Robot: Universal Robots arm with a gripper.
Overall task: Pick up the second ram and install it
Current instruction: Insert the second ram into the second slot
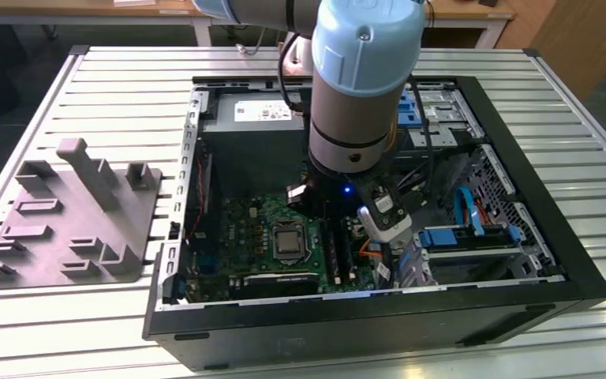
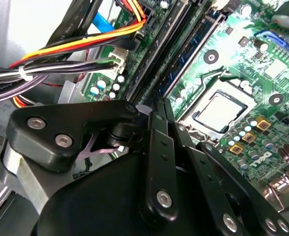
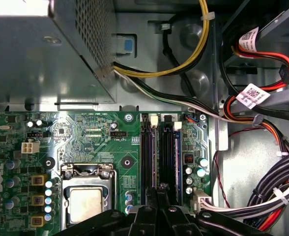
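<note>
Gripper [image 3: 157,209] sits low over the motherboard [image 3: 85,132], fingers closed flat together right above the memory slots [image 3: 157,152]. The second ram [image 2: 193,49] looks seated in a slot already, prob. being pressed. Push should stay square, even pressure. Near ends of the slots are hidden by the fingers.

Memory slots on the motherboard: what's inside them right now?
In the first wrist view, the memory slots beside the CPU socket each appear to hold a stick. The gripper covers their near ends, so seating there cannot be seen.
</note>
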